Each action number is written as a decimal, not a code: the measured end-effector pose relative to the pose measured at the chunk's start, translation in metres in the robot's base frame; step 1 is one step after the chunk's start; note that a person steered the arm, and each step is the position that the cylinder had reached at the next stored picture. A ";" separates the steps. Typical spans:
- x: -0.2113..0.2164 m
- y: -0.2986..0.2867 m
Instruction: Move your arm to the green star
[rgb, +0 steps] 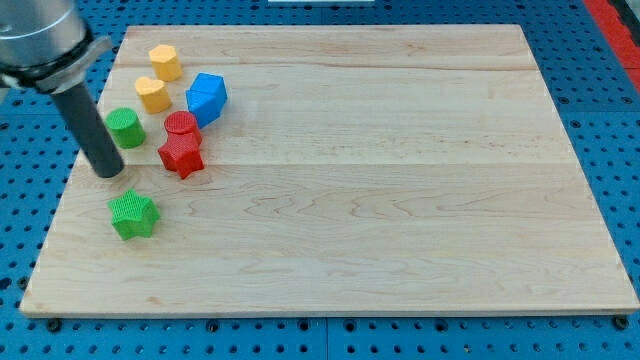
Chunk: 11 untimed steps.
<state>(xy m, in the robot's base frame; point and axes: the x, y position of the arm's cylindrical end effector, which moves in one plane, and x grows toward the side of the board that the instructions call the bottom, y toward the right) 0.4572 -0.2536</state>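
Observation:
The green star (133, 214) lies on the wooden board (400, 200) near its left edge, toward the view's bottom. My tip (110, 172) rests on the board just above and slightly left of the star, a short gap apart. The dark rod rises from it to the view's top left corner. A green cylinder (125, 128) stands just right of the rod, above the tip.
A red star (182, 156) and a red cylinder (182, 127) sit right of the tip. A blue block (207, 97) lies beyond them. Two yellow blocks (153, 94) (165, 62) sit near the board's top left. Blue perforated table surrounds the board.

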 end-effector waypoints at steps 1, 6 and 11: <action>-0.038 -0.044; -0.039 -0.010; 0.133 0.062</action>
